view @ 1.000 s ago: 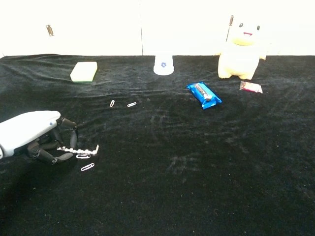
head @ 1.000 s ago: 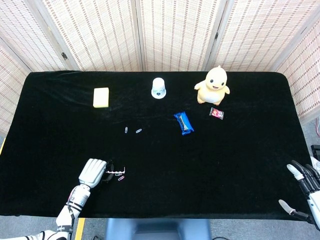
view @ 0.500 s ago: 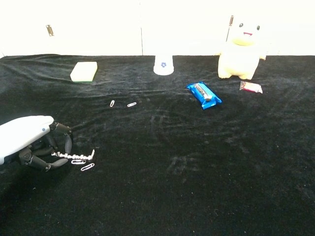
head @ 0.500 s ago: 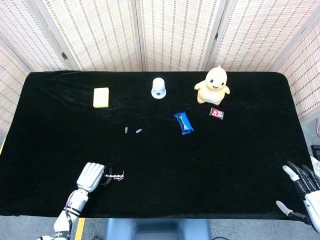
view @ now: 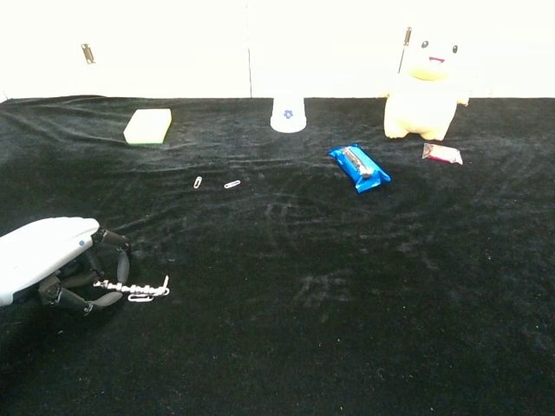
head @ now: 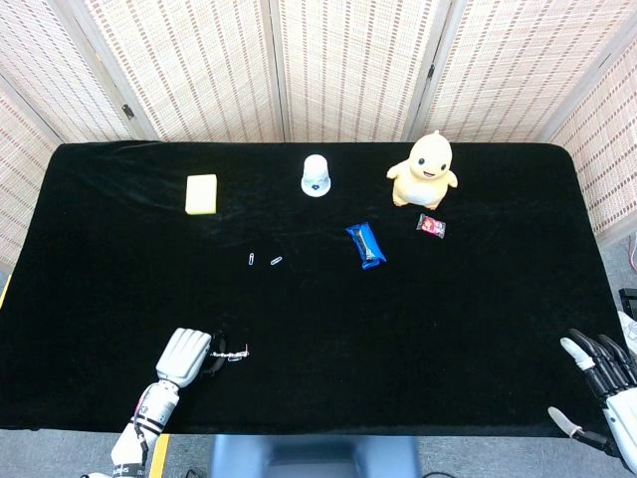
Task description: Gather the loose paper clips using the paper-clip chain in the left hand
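**Left hand holds the clip chain low at the near left of the table**

The left hand (view: pixel 48 269) sits at the near left edge of the black table (head: pixel 448 329), fingers curled around one end of the paper-clip chain (view: pixel 134 289). The chain trails out to the right of the fingers and lies along the cloth, with what looks like a clip or two clinging at its far end, though they are too small to be sure. Two loose paper clips (view: pixel 215 184) lie side by side, well apart from the chain, farther back toward the table's middle, between the yellow sponge (head: pixel 201 193) and the blue snack wrapper (head: pixel 366 245). Behind them stand a white cup (head: pixel 316 174), a yellow duck toy (head: pixel 424 170) and a small red packet (head: pixel 431 226). The right hand (head: pixel 602 378) shows only in the head view, at the near right corner beyond the table edge, fingers spread and holding nothing
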### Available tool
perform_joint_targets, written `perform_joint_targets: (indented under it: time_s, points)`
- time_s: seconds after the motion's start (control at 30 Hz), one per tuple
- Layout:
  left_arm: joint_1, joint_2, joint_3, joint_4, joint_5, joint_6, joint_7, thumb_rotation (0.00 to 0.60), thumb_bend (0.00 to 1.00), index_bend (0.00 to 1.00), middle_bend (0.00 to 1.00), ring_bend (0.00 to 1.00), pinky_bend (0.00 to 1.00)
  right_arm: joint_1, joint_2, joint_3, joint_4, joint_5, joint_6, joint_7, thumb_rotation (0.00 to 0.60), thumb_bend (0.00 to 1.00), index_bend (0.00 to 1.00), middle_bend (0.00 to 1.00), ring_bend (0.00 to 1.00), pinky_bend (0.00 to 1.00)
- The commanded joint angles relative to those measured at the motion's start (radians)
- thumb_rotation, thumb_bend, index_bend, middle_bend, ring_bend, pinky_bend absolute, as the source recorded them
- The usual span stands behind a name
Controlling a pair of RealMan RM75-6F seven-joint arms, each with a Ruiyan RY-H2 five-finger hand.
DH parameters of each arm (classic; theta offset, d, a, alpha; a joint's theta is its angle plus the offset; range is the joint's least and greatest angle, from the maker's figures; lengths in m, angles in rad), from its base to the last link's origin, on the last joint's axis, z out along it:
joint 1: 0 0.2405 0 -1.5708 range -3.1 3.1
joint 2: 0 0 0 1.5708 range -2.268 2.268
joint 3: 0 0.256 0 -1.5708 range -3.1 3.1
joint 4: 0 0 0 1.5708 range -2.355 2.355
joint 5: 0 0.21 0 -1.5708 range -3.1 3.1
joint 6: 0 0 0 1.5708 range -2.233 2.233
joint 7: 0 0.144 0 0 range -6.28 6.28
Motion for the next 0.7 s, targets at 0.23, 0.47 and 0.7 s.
perform_joint_targets:
  time_s: [0.23,0.47,0.7]
  points:
    - [-0.007,0.025,-0.040,-0.033,0.019,0.023,0.010,0.600,0.43,0.75,1.00,1.00,1.00,-0.004,-0.002,-0.001,0.011,-0.001,0.014,0.012,0.600,0.24,0.02,0.07,0.09,0.00]
    - [-0.086,0.065,-0.151,-0.018,-0.053,-0.078,-0.043,0.600,0.43,0.75,1.00,1.00,1.00,0.005,0.003,0.004,0.006,0.021,-0.004,0.029,0.600,0.24,0.02,0.07,0.09,0.00]
    - [-0.191,0.067,-0.224,0.084,-0.084,-0.220,-0.158,0.600,0.43,0.75,1.00,1.00,1.00,0.021,0.012,0.014,-0.022,0.064,-0.051,0.032,0.600,0.24,0.02,0.07,0.09,0.00]
